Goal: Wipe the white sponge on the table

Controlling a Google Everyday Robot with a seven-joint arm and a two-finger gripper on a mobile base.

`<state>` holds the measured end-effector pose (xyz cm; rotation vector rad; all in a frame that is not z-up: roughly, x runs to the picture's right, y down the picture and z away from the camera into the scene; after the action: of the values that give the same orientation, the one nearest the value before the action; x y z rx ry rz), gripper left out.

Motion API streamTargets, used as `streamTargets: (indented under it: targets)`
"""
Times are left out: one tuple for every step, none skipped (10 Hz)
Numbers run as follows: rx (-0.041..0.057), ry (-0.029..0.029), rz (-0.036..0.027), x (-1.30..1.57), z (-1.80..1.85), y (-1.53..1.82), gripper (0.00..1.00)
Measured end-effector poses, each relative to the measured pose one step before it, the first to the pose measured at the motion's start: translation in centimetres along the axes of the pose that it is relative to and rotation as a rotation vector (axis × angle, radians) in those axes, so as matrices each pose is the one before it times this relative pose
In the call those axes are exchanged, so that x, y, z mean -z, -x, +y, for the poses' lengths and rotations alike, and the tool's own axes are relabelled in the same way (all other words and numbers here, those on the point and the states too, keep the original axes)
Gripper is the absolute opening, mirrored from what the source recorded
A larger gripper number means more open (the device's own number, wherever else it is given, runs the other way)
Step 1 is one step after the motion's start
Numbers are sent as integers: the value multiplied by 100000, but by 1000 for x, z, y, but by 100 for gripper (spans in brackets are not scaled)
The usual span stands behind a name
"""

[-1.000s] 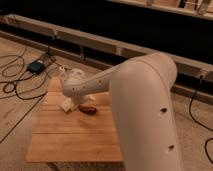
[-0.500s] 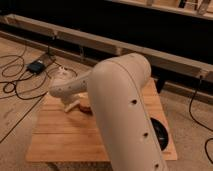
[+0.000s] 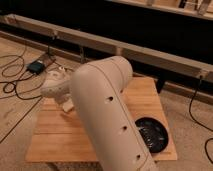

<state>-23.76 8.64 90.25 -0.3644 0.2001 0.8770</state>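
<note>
The light-wood slatted table (image 3: 55, 137) fills the middle of the camera view. My big white arm reaches across it from the lower right to the left. The gripper (image 3: 62, 99) is at the table's far left part, low over the top. A small off-white piece, the white sponge (image 3: 68, 107), shows right at the gripper's end, on or just above the wood. Most of the sponge is hidden by the gripper and the arm.
A black bowl (image 3: 151, 134) sits at the table's near right corner. Cables and a small dark box (image 3: 36, 66) lie on the floor to the left. A long metal rail (image 3: 150, 52) runs behind the table.
The arm's thick link has swung to the left and now covers the table's middle. The dark reddish-brown object is now hidden. The black bowl has come into view. The gripper stays at the sponge.
</note>
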Motion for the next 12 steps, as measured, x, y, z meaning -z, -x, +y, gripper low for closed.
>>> streamTargets:
  targets:
    - [269,-573,-422,-274,-149,485,80]
    - [36,-589,-312,-277,-201,414,80]
    - [-384,-534,-71,-327,-288,315,80]
    - [-610,-270,135,-188,-271,117,80]
    - [-761,-82,433,-243,-230,0,80]
    - [-1058,148,662,-209,-225,-50,80]
    - [-992,274,877,-238,-143,-148,80]
    - [-904,359,969,-196,-85,-189,80]
    - [-640,412,753,-135,0,-155,80]
    - [-756,623,931,-127,56,-211,80]
    - [-490,711,948,-58,247,-274,80]
    - [-32,514,604,-31,286,-233,80]
